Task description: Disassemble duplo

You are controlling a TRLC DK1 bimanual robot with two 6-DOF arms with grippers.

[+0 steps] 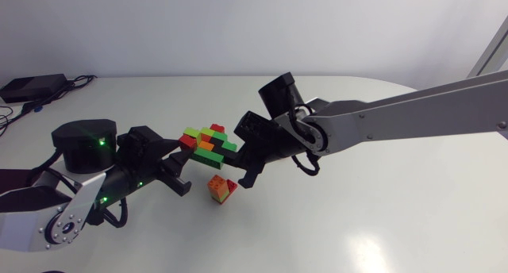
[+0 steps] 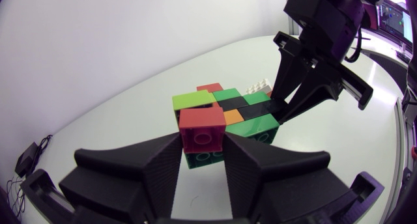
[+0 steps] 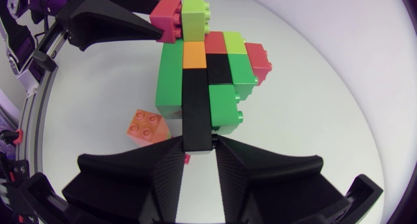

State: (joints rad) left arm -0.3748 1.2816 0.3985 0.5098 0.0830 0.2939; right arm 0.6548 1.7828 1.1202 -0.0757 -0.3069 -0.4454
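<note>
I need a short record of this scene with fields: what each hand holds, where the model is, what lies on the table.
left hand: shut on red brick at one end of the model
right hand: shut on black brick at the other end
model: held between both hands, above the table
loose bricks: small orange and red stack on the table, below the model
</note>
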